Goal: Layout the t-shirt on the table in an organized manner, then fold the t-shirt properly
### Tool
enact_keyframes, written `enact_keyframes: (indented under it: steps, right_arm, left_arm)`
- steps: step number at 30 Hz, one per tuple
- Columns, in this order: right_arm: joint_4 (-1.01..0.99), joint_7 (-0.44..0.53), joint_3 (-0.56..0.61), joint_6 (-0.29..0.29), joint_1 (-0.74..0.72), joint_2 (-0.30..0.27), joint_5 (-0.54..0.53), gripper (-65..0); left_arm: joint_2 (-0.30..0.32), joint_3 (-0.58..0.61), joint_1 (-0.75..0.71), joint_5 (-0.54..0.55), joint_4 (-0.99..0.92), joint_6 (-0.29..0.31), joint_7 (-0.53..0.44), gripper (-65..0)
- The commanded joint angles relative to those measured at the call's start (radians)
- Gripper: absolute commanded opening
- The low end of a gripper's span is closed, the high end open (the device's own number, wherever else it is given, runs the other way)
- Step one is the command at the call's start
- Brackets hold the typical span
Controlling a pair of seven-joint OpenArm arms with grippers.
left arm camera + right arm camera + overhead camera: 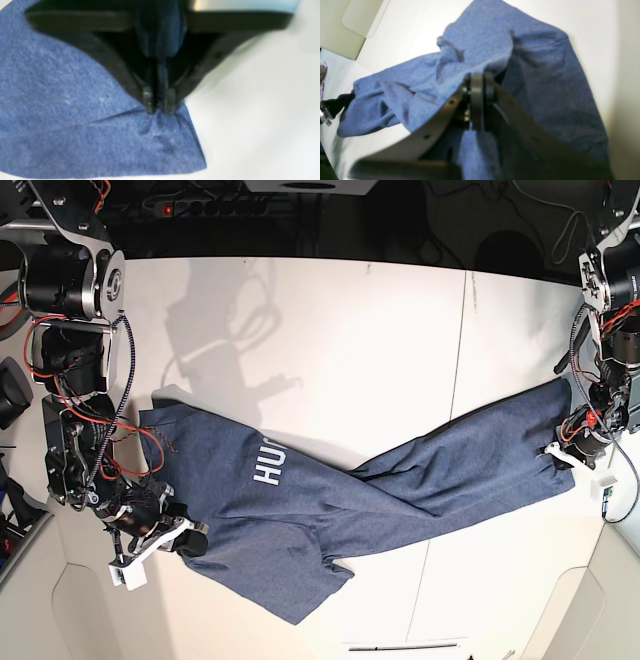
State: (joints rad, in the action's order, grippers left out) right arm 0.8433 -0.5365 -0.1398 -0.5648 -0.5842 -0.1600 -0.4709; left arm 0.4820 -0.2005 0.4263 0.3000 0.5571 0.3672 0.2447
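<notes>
The navy-blue t-shirt (400, 480) lies twisted and stretched across the off-white table (350, 330), with white letters (268, 465) showing near its left part. In the base view my left gripper (572, 442) is at the shirt's right end. The left wrist view shows this gripper (158, 101) shut, pinching a puckered corner of the t-shirt (75, 112) against the table (262, 112). My right gripper (185, 540) sits at the shirt's lower left edge. Up close, the right gripper (477, 87) is shut on a fold of the t-shirt (545, 87), which drapes away from it.
A thin dark seam (460, 350) crosses the table. Both arm bases with red and black cables stand at the far left (70, 290) and far right (615, 280) edges. Pale rounded panels sit beyond the front corners (85, 610).
</notes>
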Motion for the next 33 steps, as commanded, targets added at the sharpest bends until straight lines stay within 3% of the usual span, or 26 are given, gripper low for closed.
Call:
enact_keyframes:
  steps: [1,10,13,17,23,26,30,33]
  right_arm:
    - [0.021,0.019,-0.002,-0.007,-0.033,-0.006,-0.014,-65.0]
    - [0.021,0.024,-0.002,-0.007,-0.033,-0.006,-0.014,-65.0]
    - [0.021,0.082,-0.002,-0.003,-0.034,-0.006,0.022,-65.0]
    - [0.021,0.138,-0.002,0.047,-0.041,-0.006,0.101,-65.0]
    - [0.021,0.137,-0.002,0.049,-0.041,-0.006,0.113,-65.0]
    - [0.021,0.137,-0.002,0.049,-0.04,-0.006,0.112,-65.0]
    - [0.021,0.137,-0.002,0.049,-0.039,-0.006,0.113,-65.0]
    - [0.021,0.137,-0.002,0.049,-0.039,-0.006,0.113,-65.0]
  left_arm:
    - [0.018,-0.002,0.022,0.01,0.027,0.004,-0.032,-65.0]
    - [0.02,-0.002,0.023,0.018,0.225,0.004,-0.018,-65.0]
    - [0.02,-0.002,0.026,0.022,0.288,0.004,-0.015,-65.0]
    - [0.021,0.007,0.056,0.029,0.3,0.004,0.007,-65.0]
    - [0.026,0.073,0.061,0.005,0.298,0.003,0.007,-65.0]
    - [0.025,0.113,0.061,-0.029,0.298,0.002,0.007,-59.6]
    - [0.025,0.146,0.061,-0.056,0.296,-0.078,0.007,-57.4]
    - [0.025,0.148,0.061,-0.058,0.294,-0.095,0.006,-57.4]
